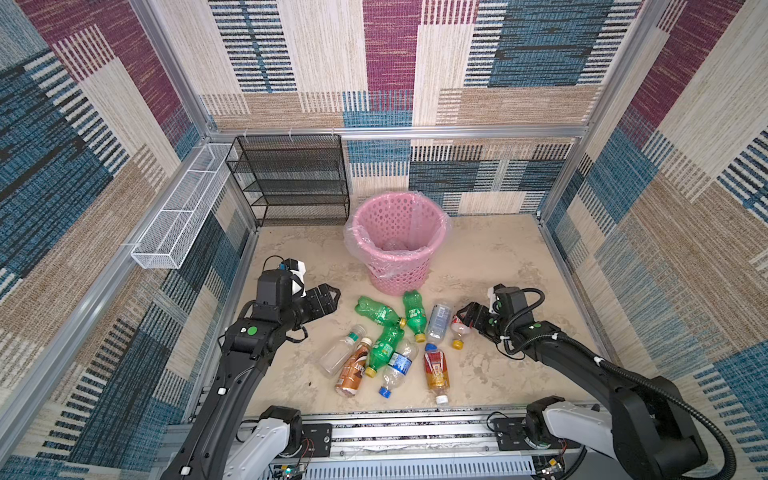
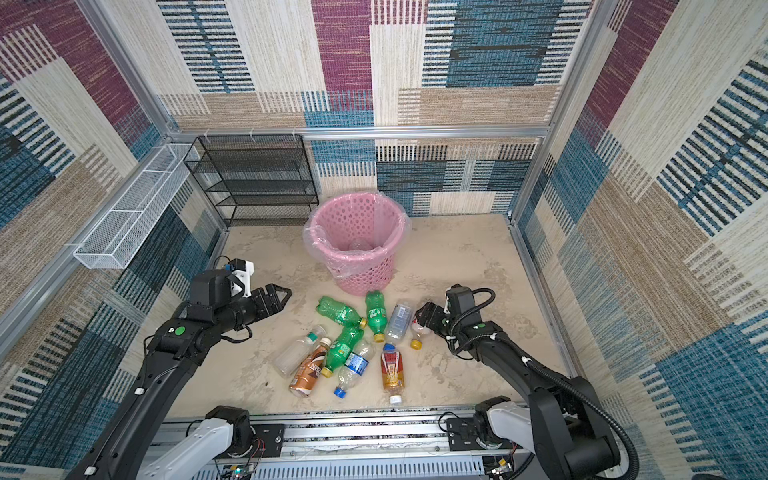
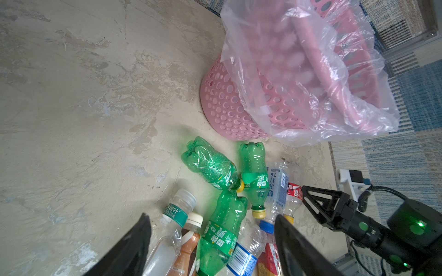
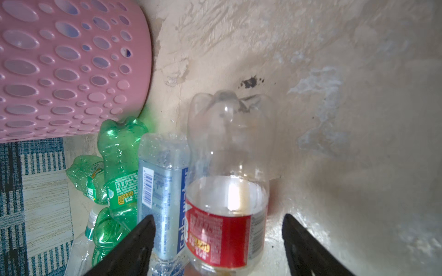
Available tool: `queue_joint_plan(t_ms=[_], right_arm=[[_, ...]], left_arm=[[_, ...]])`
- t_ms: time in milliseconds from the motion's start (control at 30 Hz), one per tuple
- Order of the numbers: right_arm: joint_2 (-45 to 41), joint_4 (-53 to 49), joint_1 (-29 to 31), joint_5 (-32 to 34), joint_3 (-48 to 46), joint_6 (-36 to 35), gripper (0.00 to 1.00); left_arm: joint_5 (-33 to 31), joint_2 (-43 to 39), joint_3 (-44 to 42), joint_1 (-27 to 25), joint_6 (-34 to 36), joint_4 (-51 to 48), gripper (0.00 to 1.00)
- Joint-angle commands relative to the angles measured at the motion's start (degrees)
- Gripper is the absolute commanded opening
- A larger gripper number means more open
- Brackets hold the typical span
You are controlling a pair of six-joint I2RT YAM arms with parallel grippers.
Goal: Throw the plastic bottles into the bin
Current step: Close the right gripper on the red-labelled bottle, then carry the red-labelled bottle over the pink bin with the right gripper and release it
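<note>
The small plastic bottles, green, clear, brown and orange, lay in a loose heap on the stained beige floor, just before the round pink perforated bin. The right gripper held its fingers apart around a clear red-labelled bottle. The left gripper hung near the heap, its fingers apart too.

the green bottle bears white chinese characters, upside down in the left wrist view; the clear bottle with the teal band shows characters ending in 树叶; the clear bottle with the pale blue label reads 7.6; the brown bottle shows "ne", rest unclear
</note>
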Motion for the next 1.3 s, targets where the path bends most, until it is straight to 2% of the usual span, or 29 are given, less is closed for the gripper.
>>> queue_joint_plan(t_ms=[0, 400, 567, 767, 1067, 1267], right_arm=[[1.15, 2.66, -0.1, -0.9, 0.77, -0.37, 0.83], [4.66, 5.95, -0.36, -1.27, -0.7, 0.04, 0.78], [5.3, 6.72, -0.67, -1.35, -1.4, -0.38, 0.72], [4.3, 6.2, -1.02, -0.9, -1.65, -1.24, 0.6], [-4.06, 0.22, -1.07, 1.67, 0.28, -4.7, 0.59], [-9.96, -6.85, -1.08, 2.11, 10.05, -8.74, 0.57]], left_arm=[[0.58, 0.46, 0.2, -0.04, -0.47, 2.21, 0.81], [2.02, 3.04, 1.1, -0.04, -0.63, 3.85, 0.81], [1.29, 1.49, -0.34, -0.04, -0.59, 3.1, 0.81], [0.56, 0.42, -0.78, -0.04, -0.39, 2.55, 0.81], [1.0, 0.81, -1.31, -0.04, -0.9, 3.35, 0.81], [1.27, 1.19, -1.4, -0.04, -1.65, 4.94, 0.81]])
